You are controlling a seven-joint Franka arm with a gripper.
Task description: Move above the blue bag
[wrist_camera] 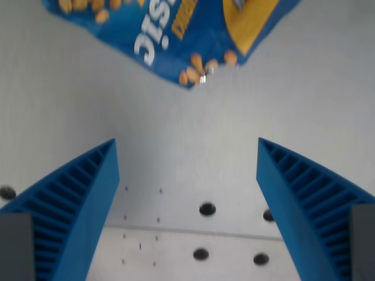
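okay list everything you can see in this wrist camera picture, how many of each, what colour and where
blue bag: one, blue with a yellow panel, white lettering and printed orange nuts; lying at the top of the wrist view, cut off by the top edge.
table: one, pale grey-white surface filling the view; nothing lies on the stretch between the fingers.
holes: five dark round ones visible, four low in the middle, one at the wrist view's left edge; a few tiny dark dots beside them.
seam: one thin line across the surface, low in the view.
gripper: one, two blue ribbed fingers at the lower left and lower right, spread wide apart, holding nothing, short of the bag.
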